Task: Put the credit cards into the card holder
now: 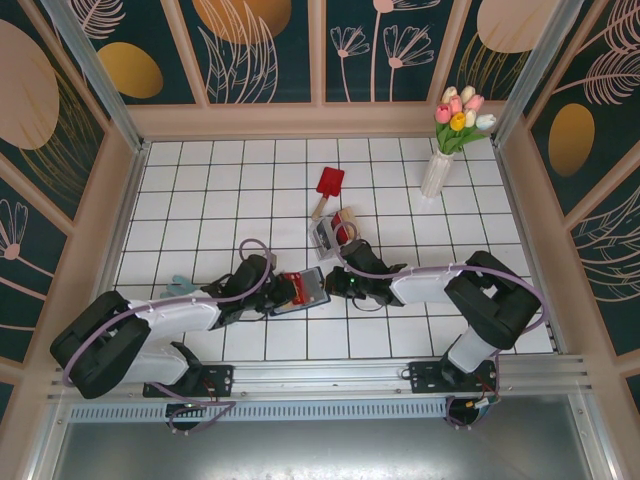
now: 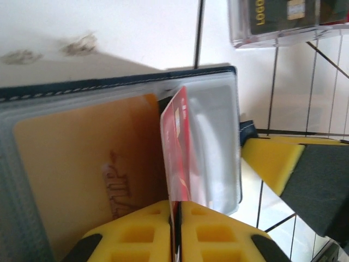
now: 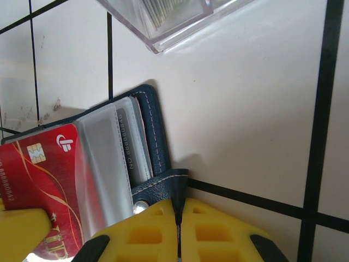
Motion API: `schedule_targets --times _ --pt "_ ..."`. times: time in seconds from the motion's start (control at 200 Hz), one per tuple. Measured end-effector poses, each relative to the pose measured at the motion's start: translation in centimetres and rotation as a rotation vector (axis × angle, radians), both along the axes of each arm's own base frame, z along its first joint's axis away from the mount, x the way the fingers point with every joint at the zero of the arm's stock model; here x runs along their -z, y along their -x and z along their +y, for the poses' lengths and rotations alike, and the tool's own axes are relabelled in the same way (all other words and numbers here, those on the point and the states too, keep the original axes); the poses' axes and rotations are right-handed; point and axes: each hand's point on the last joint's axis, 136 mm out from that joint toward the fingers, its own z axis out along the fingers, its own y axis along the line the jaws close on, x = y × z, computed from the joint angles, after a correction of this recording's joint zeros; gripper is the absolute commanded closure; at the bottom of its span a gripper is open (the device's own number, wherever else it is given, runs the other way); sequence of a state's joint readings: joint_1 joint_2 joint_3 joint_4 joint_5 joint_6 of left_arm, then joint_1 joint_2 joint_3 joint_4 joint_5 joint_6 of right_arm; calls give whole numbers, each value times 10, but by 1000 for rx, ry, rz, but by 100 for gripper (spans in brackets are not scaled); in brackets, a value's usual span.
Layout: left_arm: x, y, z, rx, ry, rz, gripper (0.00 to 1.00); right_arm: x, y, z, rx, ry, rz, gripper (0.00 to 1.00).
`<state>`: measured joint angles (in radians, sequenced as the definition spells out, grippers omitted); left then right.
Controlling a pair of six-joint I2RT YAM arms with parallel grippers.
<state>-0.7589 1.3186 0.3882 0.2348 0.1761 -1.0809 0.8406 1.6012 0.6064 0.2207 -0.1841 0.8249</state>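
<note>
The left gripper [image 2: 175,212] is closing on the near edge of a red card [image 2: 178,136], its yellow fingers [image 2: 136,232] almost together on the plastic. The card's far end reaches in among the clear sleeves of the open wallet [image 2: 109,87]. I cannot tell whether it sits inside a slot. An orange card [image 2: 82,174] already lies under a sleeve to the left of it.

The right gripper [image 3: 178,212] is pinched on the wallet's navy snap tab [image 3: 163,183], just beside the metal snap. From this wrist the red card [image 3: 38,169] is held tilted over the wallet [image 3: 154,125], chip up.

From above, the wallet [image 1: 308,290] rests on the white tiled table [image 1: 200,200] between the left gripper [image 1: 284,291] and the right gripper [image 1: 338,282]. A teal object [image 1: 180,287] lies beside the left arm.

Just beyond the wallet stands a clear box [image 1: 328,232] holding more cards. Farther back lies a red spatula [image 1: 328,185]. A white vase [image 1: 437,173] of tulips [image 1: 462,115] stands at the far right.
</note>
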Motion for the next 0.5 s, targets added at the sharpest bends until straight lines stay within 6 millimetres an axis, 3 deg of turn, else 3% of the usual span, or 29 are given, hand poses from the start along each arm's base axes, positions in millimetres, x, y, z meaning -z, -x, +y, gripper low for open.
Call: schedule_targets --times 0.13,0.495 --pt "-3 -4 -5 9 -4 -6 100 0 0 0 0 1 1 92" --pt "-6 2 9 -68 0 53 97 0 0 0 -1 5 4 92"
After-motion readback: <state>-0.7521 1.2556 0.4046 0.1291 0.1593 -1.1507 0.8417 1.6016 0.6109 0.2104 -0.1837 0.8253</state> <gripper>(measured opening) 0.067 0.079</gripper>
